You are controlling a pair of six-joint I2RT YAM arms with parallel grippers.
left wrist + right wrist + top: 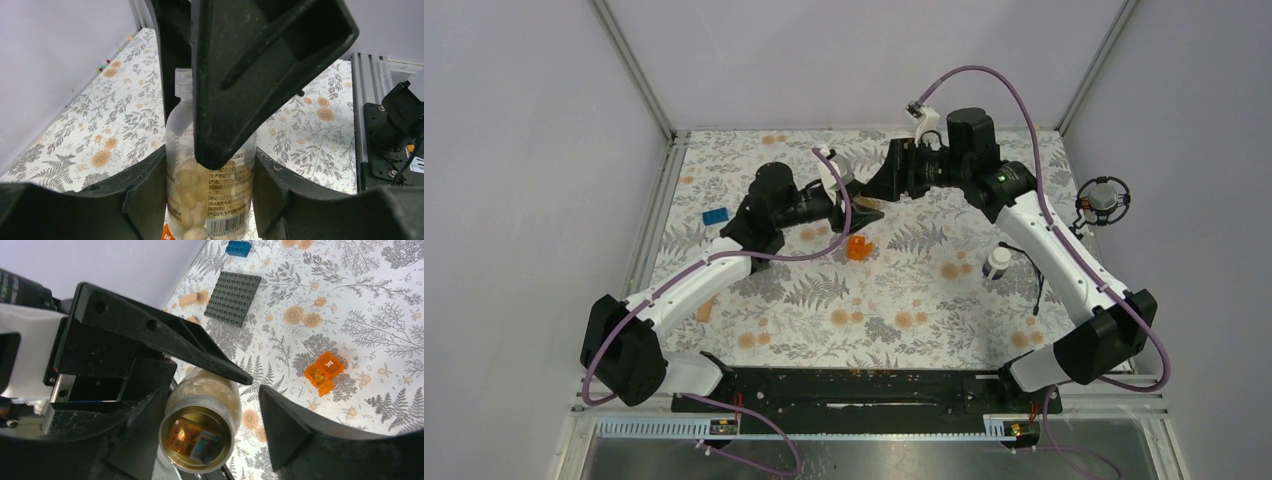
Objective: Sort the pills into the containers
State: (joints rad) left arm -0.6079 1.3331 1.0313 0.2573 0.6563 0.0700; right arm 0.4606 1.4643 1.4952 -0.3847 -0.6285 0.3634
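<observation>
1 clear pill bottle [220, 200] held high above counter: left gripper [207, 185] clamps it, right gripper [210, 405] wide open round its end, w/ gap.

A table [924, 345] is covered by a white cloth [754, 160] printed with grey ferns and orange blossoms. It is enclosed by plain pale lilac panels: a back wall [864, 60] at 12 o'clock and side walls [524, 200] at 9 and 3 o'clock. Metal posts [632, 68] are set at the far corners, at 11 and 1 o'clock. A black base plate [854, 385] is fixed along the edge at 6 o'clock. The scene is lit evenly, and only soft shadows are cast.
</observation>
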